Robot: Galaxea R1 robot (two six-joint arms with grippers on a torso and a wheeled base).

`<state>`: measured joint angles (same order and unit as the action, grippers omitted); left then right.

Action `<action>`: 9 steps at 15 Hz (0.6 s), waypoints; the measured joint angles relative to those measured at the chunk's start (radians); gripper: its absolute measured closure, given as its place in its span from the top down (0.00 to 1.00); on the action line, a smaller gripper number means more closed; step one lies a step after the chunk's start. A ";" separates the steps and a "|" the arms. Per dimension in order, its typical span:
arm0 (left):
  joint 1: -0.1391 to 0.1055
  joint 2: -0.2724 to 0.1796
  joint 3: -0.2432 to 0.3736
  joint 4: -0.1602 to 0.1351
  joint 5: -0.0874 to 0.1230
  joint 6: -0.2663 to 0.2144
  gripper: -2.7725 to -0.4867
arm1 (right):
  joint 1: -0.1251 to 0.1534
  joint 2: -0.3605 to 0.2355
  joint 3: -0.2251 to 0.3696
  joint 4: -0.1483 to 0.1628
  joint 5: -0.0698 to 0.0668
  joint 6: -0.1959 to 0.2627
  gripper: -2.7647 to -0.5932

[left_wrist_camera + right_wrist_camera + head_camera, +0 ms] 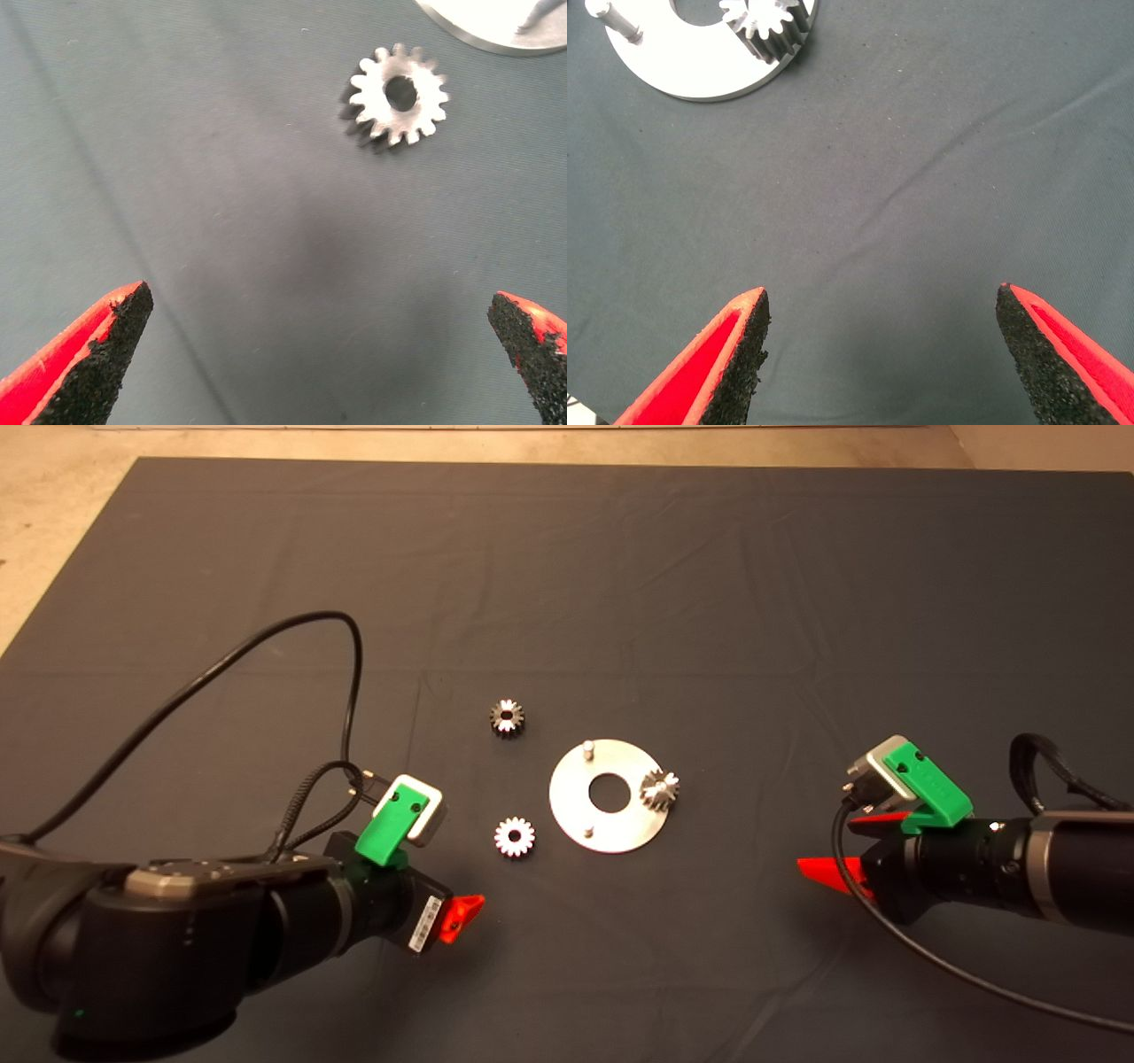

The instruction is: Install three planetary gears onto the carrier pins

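The round carrier plate [576, 813] lies mid-mat with a large centre hole. One planetary gear [660, 789] sits on its right pin. Two bare carrier pins stand on it, one at the back [586, 747] and one at the front [588, 833]. A second gear [514, 837] lies flat on the mat left of the plate; it also shows in the left wrist view [398, 94]. A third gear [506, 716] lies farther back. My left gripper [467, 914] is open and empty, short of the second gear. My right gripper [828, 849] is open and empty, right of the plate [700, 62].
The dark mat [709, 602] covers the table, with pale floor [53, 505] past its far left corner. A black cable [266, 646] loops over the mat behind my left arm.
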<state>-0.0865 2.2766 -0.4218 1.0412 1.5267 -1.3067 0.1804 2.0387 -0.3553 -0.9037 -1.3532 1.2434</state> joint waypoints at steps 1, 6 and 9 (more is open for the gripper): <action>-0.007 0.025 -0.016 -0.002 0.002 0.001 0.99 | 0.000 0.000 0.000 -0.009 0.000 0.000 0.60; -0.025 0.154 -0.103 -0.005 -0.002 0.001 0.99 | -0.009 -0.005 0.000 -0.017 -0.003 0.000 0.60; -0.025 0.194 -0.154 -0.005 0.000 0.005 0.99 | -0.012 -0.011 0.000 -0.018 -0.001 0.000 0.60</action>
<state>-0.1115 2.4705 -0.5758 1.0362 1.5269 -1.3021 0.1683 2.0277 -0.3553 -0.9213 -1.3545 1.2430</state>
